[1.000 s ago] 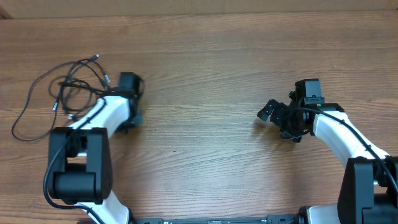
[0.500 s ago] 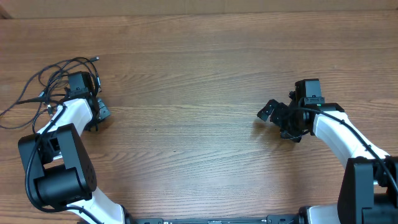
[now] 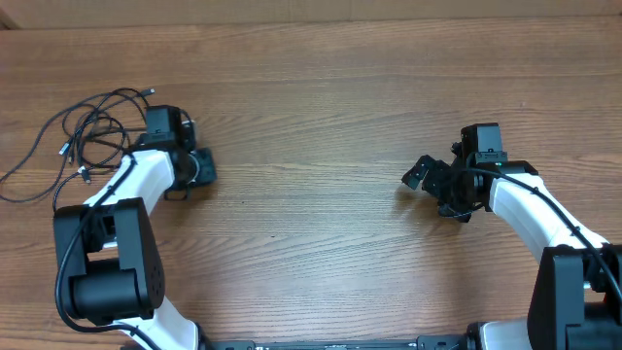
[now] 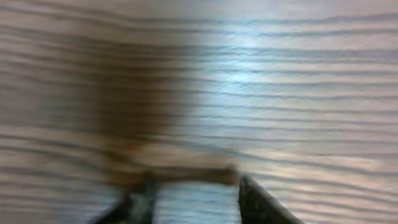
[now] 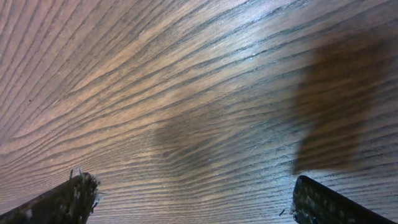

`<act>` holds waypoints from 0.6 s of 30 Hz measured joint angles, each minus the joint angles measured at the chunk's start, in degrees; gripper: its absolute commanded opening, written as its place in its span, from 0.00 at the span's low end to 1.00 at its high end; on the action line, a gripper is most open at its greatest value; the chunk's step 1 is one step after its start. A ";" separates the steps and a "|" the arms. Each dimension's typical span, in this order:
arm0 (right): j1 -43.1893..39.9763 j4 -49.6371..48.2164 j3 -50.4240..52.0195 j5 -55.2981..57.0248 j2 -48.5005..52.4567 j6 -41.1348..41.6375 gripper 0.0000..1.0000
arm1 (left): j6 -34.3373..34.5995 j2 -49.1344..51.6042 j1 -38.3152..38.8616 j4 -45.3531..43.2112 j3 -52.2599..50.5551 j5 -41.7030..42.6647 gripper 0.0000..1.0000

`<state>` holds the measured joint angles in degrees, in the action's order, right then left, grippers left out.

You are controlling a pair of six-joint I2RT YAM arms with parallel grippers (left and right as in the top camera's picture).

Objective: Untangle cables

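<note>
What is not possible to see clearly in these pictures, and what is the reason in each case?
1. The cables, overhead view: too thin and small to count them or to see which crosses over which.
2. Left wrist view: motion blur smears the table and the jaws; no cord shows.
3. Right wrist view: the bottom edge cuts off the jaws; only their tips show.
4. Overhead view: the left arm may cover cord ends beside it.
</note>
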<state>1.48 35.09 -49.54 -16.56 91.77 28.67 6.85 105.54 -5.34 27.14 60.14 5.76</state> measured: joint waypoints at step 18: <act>0.02 0.02 0.00 0.00 0.02 -0.02 1.00 | -1.55 -0.63 1.95 -0.20 0.00 2.84 1.00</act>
<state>1.50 35.11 -49.54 -16.56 91.79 28.64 5.30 104.90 -3.40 26.94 60.14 8.60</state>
